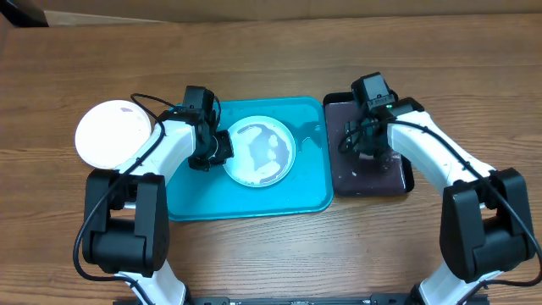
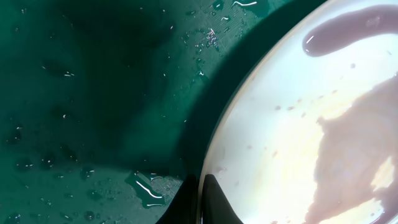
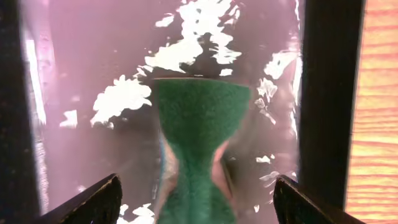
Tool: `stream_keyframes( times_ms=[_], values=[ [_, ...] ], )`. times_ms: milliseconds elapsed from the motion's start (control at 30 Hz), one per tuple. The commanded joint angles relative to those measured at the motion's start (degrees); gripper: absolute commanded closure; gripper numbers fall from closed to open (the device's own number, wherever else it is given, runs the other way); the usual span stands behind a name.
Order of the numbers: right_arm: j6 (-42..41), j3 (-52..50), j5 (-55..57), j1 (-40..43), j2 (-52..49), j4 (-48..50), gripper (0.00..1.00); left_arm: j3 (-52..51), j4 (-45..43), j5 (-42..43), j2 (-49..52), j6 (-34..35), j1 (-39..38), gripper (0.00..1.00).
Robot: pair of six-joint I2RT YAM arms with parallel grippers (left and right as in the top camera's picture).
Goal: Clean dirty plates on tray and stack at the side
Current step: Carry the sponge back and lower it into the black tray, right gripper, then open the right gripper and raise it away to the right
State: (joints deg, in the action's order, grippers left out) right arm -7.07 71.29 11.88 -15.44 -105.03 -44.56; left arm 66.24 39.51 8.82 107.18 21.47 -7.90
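A pale plate with dark smears lies on the turquoise tray. My left gripper is shut on its left rim. In the left wrist view the two fingers pinch the rim of the plate over the wet tray. A white plate with a faint smear sits on the table to the left of the tray. My right gripper is open over a green sponge, with its fingers wide on either side and not touching it. The yellow-green plate is out of view.
The sponge lies in a small black tray with a wet purple inside, just right of the turquoise tray. Its black rim shows in the right wrist view, with the wooden table beyond.
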Motion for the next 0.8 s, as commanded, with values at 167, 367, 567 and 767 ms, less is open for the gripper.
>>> stream_keyframes(
  times_ms=[167,367,567,767],
  values=[
    [-0.6,12.0,-15.3,13.3,1.4,-5.0,0.20,-0.6,-0.6,-0.2,1.2,0.4,-0.5,0.91],
    [-3.0,14.5,-16.5,23.2,1.4,-6.8,0.00,-0.6,-0.5,-0.2,1.2,0.4,-0.5,0.89],
    [-3.0,14.5,-16.5,28.4,1.4,-7.4,0.00,-1.1,-0.6,-0.2,1.2,0.4,-0.5,0.88],
    [-3.0,14.5,-16.5,29.7,1.4,-7.4,0.00,-3.1,-1.9,-0.3,1.2,0.4,-0.5,0.92]
  ],
)
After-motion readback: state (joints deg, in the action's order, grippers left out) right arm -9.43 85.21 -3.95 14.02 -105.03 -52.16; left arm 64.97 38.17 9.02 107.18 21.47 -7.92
